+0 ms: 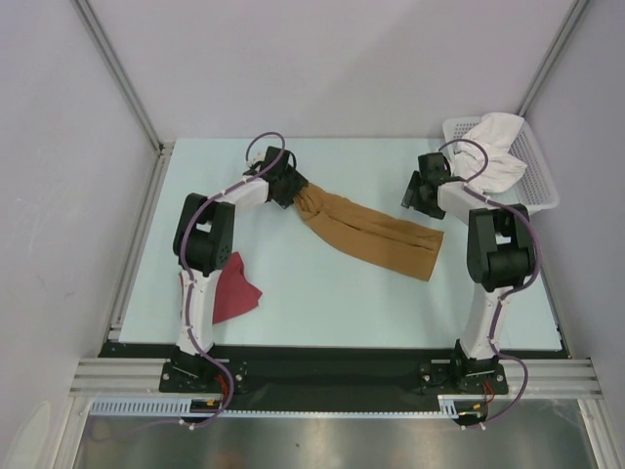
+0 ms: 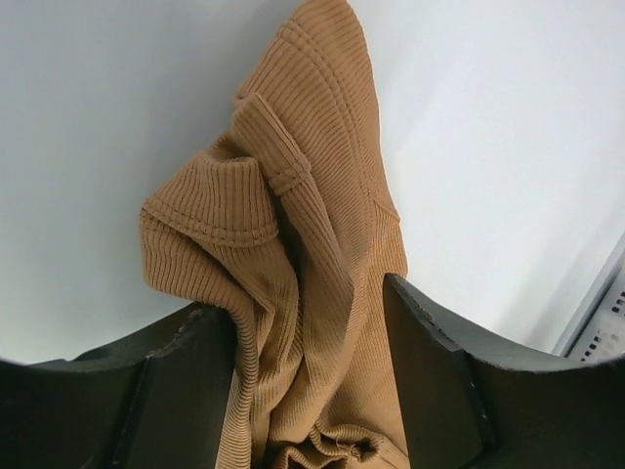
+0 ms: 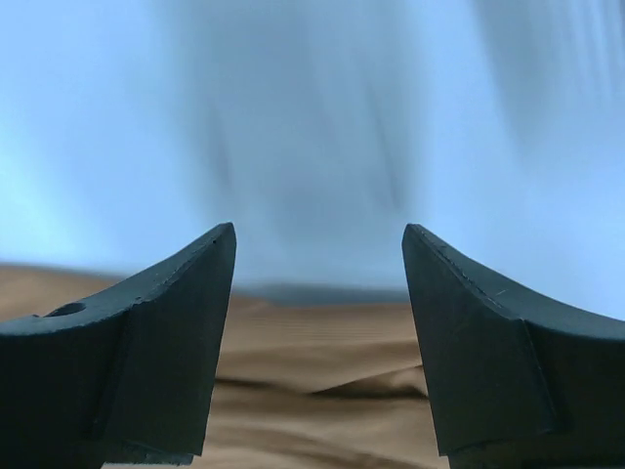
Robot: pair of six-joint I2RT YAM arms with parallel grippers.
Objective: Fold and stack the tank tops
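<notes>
Left pincer [image 2: 303, 298] is clamped on the bunched end of the tan-brown ribbed cloth tank top [image 1: 376, 230], with folds packed between its black fingers [image 2: 430, 371]. From there the top stretches in a long band across the middle of the pale table [image 1: 322, 303]. Right pincer [image 3: 319, 244] hovers near the top's other end, spread, with nothing between its fingers. The dark red cloth tank top [image 1: 237, 290] lies folded beside the left arm, well apart. A white plastic mesh basket [image 1: 543, 171] at the far right corner holds white cloth [image 1: 493, 147].
</notes>
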